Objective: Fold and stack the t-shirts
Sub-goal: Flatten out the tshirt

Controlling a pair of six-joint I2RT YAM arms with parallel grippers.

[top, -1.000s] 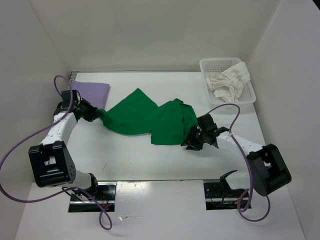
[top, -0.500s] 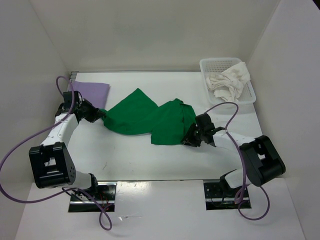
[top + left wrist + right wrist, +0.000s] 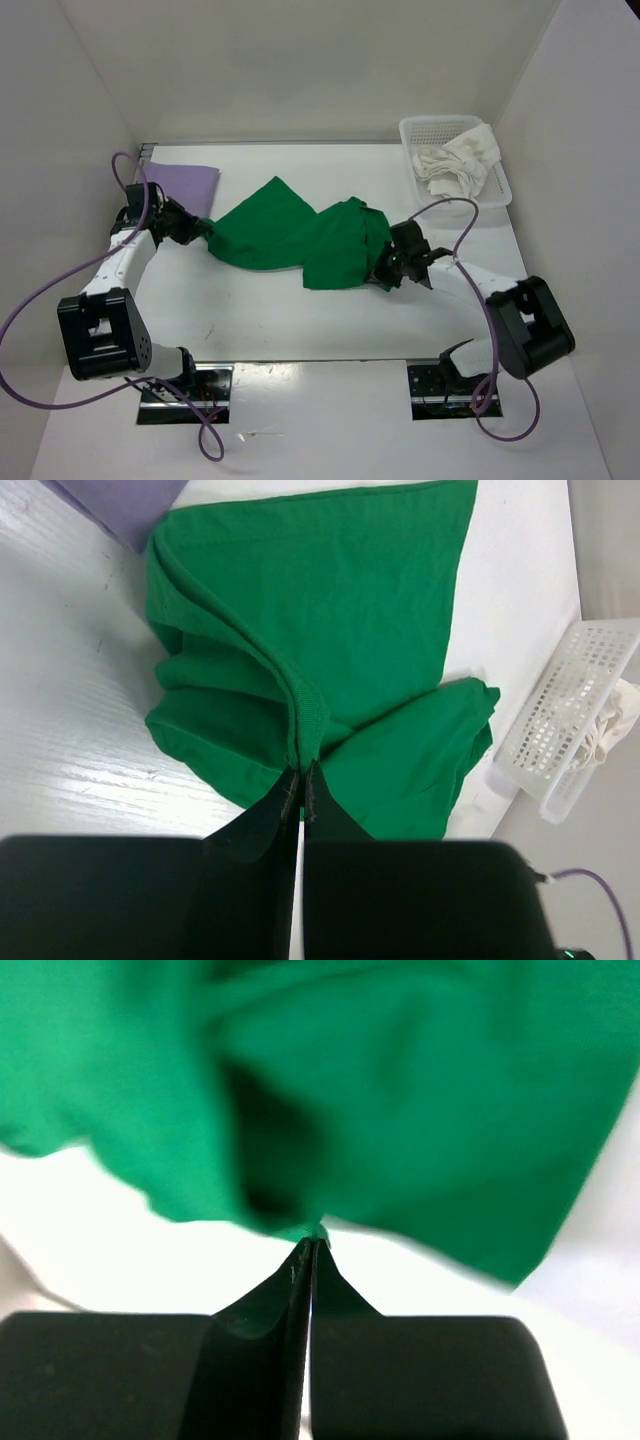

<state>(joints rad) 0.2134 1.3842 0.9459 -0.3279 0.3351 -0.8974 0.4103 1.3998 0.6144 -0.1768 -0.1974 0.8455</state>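
Overhead: green t-shirt [image 3: 300, 238] lies crumpled mid-bench. The lavender t-shirt [image 3: 185, 185] is flat at the far left corner, and the white t-shirt [image 3: 460, 160] is bunched in the basket [image 3: 505, 192] at the far right corner.

Jaw detail is unreadable from overhead. The left wrist view shows the left gripper [image 3: 300, 780] clamped on a ribbed fold of green cloth. The right wrist view shows the right gripper [image 3: 312, 1250] with tips together, a sliver of green cloth nipped between them.
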